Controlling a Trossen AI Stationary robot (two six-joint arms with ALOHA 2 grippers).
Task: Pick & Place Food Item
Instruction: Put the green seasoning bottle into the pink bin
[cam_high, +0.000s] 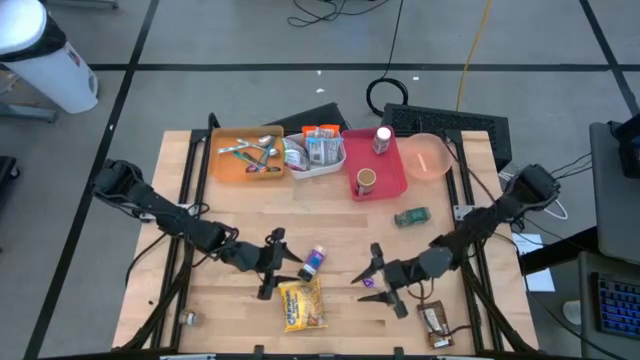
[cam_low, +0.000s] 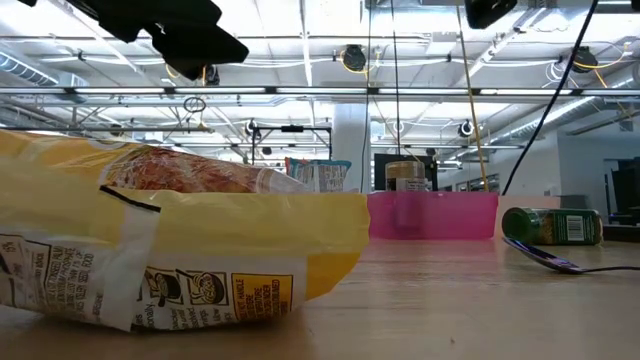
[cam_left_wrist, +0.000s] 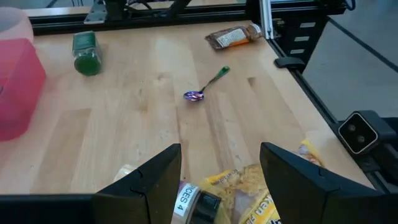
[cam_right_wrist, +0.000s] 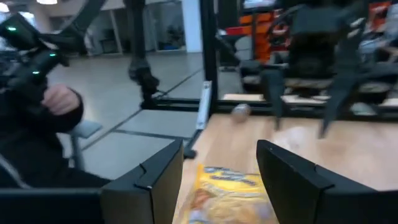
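Observation:
A yellow snack bag (cam_high: 302, 305) lies flat on the wooden table near its front edge; it fills the left of the low view (cam_low: 170, 240). A small bottle with a purple label (cam_high: 315, 262) lies just beyond it. My left gripper (cam_high: 272, 264) hovers open to the left of the bottle and bag, nothing between its fingers; its wrist view shows both just ahead (cam_left_wrist: 249, 193). My right gripper (cam_high: 378, 277) hovers open to the right of the bag, above a purple spoon (cam_high: 368, 283), with the bag (cam_right_wrist: 227, 186) ahead of its fingers.
A green jar (cam_high: 411, 217) lies right of centre and a brown packet (cam_high: 435, 320) at the front right. Along the far edge stand an orange tray (cam_high: 245, 155), a white tray (cam_high: 315, 150), a red tray (cam_high: 375, 165) and a pink bowl (cam_high: 428, 158). A person's hand (cam_right_wrist: 59, 99) shows beyond the table.

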